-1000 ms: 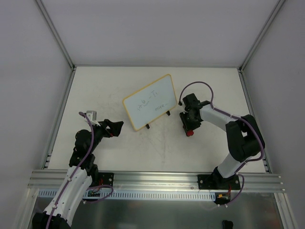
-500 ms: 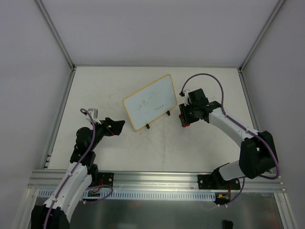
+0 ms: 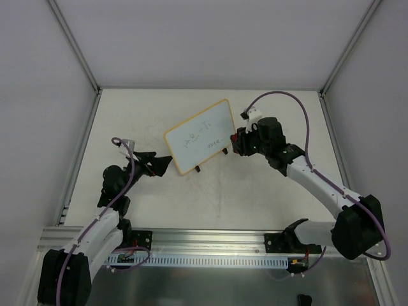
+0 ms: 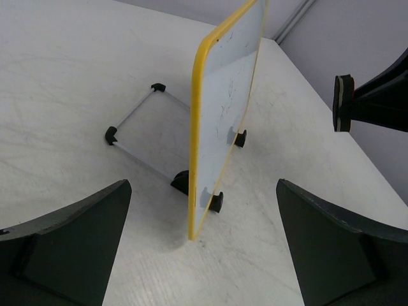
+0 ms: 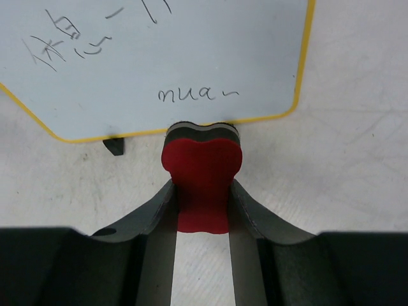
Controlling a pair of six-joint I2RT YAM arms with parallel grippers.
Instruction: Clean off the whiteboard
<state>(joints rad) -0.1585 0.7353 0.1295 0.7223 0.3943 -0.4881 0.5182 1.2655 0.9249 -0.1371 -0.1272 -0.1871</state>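
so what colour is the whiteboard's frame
The small rectangular whiteboard has a yellow frame; left wrist view shows it best.

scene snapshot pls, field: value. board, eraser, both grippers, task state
whiteboard: stands on the table, leaning back
writing: dark scribbles on the face, not yet erased
eraser: red block, clamped in the right gripper
eraser vs board: near the lower yellow edge, with a gap in the left wrist view
left gripper: open, empty, aimed at the board's side edge
task state: no wiped patch visible
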